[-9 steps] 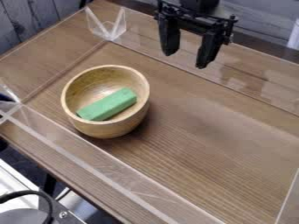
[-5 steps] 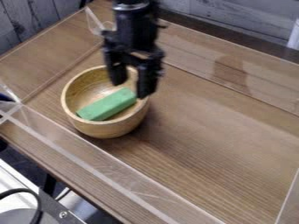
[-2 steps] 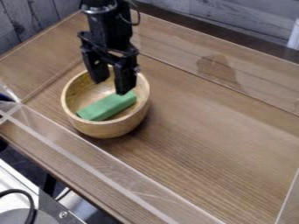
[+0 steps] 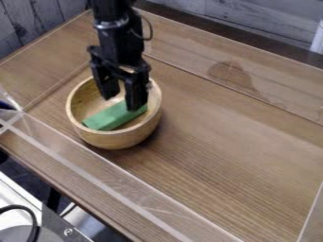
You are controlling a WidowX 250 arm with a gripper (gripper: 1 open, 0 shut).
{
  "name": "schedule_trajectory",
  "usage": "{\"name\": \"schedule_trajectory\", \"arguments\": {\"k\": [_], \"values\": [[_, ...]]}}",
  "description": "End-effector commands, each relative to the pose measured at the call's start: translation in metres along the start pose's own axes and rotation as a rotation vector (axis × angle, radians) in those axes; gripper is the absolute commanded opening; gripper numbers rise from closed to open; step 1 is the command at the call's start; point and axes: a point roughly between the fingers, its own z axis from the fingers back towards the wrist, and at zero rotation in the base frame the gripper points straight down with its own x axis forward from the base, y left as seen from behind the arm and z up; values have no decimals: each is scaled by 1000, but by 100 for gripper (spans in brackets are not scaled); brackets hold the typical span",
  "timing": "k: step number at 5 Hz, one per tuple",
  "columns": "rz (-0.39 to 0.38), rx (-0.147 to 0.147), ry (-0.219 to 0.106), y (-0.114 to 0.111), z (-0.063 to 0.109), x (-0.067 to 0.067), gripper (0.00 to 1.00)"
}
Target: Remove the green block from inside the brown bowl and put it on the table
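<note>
Camera view: we see the gripper pointing down w/ jaws apart, straddling the block, nothing clamped yet. The block lies inside the bowl, on the table. Risk, we judge: a finger catches the rim or bowl wall, so the bowl shifts, or the block slips out when pinched off-centre. Block: small bright green matte bar, lying slanted.

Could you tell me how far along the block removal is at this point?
Done: the black gripper is positioned over the round tan wooden bowl, jaws open. In hand: nothing gripped; the small green rectangular block lies inside. Left: grasp, lift, place on the brown wood-grain table.
</note>
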Motion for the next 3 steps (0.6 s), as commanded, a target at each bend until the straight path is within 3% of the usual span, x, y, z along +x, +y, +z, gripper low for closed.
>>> {"name": "schedule_trajectory", "arguments": {"k": [1,2,3], "values": [[81,-9,-39,4,15,2,100],[125,-22,-43,5,21,2,100],[108,-4,-56,-5,31,9,100]]}}
